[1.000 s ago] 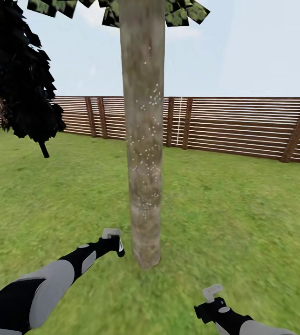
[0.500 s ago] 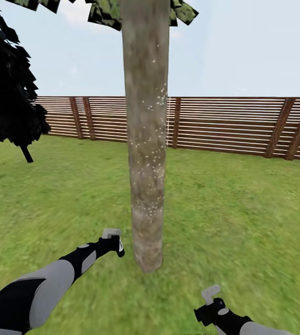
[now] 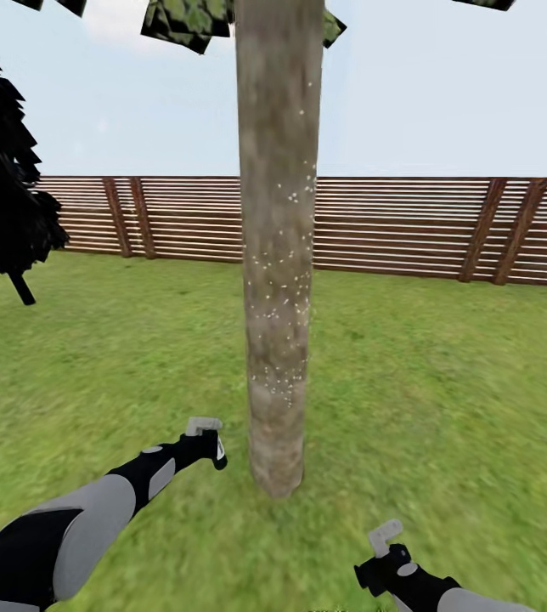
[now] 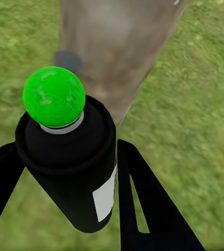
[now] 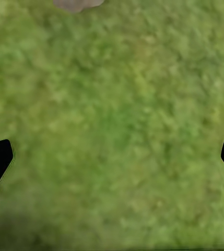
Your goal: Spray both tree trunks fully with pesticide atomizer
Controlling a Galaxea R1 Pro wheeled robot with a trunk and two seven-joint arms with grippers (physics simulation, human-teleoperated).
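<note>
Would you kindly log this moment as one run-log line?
left gripper: holding pesticide atomizer | right gripper: open | tree trunk: partly speckled

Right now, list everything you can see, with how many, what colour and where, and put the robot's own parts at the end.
tree trunk: one, grey-brown, centre of the head view, rising from the lawn.
pesticide: many fine white specks, on the trunk's middle stretch.
leaves: a few flat green ones, at the trunk's top.
conifer: one, near black, far left.
fence: one, brown wooden slats, across the background.
lawn: one, green, all around.
pesticide atomizer: one, black with a white label, held in the left gripper.
left gripper: one, black, beside the trunk's base.
right gripper: one, black, open over grass.
</note>
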